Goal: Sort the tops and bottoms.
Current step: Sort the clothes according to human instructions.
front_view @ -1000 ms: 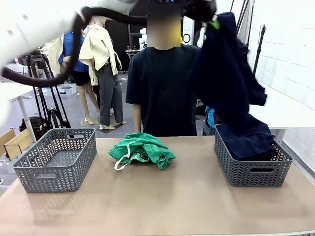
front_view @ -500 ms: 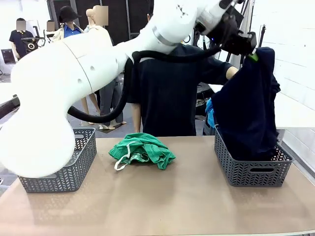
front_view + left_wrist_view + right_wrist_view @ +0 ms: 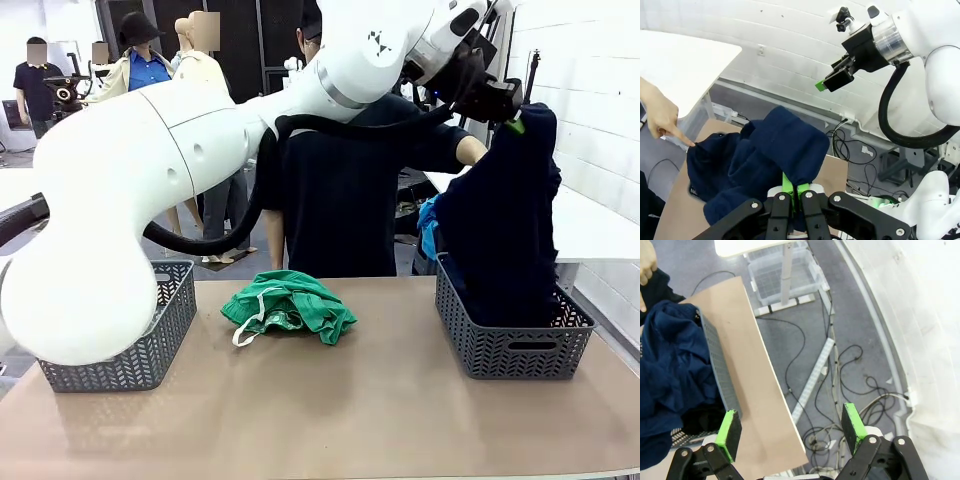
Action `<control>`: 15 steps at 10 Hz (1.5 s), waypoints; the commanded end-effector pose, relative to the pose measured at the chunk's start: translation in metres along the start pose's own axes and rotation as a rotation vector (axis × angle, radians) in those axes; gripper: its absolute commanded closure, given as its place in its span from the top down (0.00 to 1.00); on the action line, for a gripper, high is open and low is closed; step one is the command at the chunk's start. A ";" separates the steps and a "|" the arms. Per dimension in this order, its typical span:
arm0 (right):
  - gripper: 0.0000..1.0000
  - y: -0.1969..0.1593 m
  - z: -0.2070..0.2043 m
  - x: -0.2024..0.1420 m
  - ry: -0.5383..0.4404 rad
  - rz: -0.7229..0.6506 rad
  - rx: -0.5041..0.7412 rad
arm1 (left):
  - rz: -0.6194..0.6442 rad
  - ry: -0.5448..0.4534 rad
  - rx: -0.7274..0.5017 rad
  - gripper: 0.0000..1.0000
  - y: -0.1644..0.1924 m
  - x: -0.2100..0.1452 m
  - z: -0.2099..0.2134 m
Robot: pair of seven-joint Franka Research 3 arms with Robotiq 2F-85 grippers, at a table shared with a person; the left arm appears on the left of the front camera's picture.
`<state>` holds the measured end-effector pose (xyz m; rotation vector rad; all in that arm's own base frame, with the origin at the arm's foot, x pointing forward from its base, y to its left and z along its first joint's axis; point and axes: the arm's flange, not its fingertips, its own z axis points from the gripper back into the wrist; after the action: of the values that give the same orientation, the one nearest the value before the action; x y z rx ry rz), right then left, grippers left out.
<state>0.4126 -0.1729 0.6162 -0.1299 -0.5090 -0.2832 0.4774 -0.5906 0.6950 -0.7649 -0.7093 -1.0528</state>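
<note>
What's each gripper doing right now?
Left gripper: shut on the navy garment.
Right gripper: open, holding nothing.

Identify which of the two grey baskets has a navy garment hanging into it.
The grey basket on the robot's right: the navy garment, pinched in the shut left claw, drapes down into it. The other basket stands far left.

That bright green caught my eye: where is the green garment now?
In the front view, the green garment lies on the table between the left basket and the right basket.
</note>
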 end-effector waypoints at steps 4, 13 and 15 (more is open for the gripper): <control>1.00 -0.001 0.000 0.000 0.006 0.002 0.008 | -0.020 -0.058 0.047 0.00 0.017 0.023 -0.030; 1.00 -0.001 0.000 0.000 0.006 0.002 0.008 | 0.053 -0.113 0.113 0.00 0.097 0.037 -0.176; 1.00 -0.001 0.000 0.000 0.006 0.002 0.008 | 0.070 -0.069 0.114 0.00 0.101 0.019 -0.191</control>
<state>0.4126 -0.1730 0.6162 -0.1301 -0.5090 -0.2835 0.5284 -0.6369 0.5479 -0.7535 -0.8072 -0.9250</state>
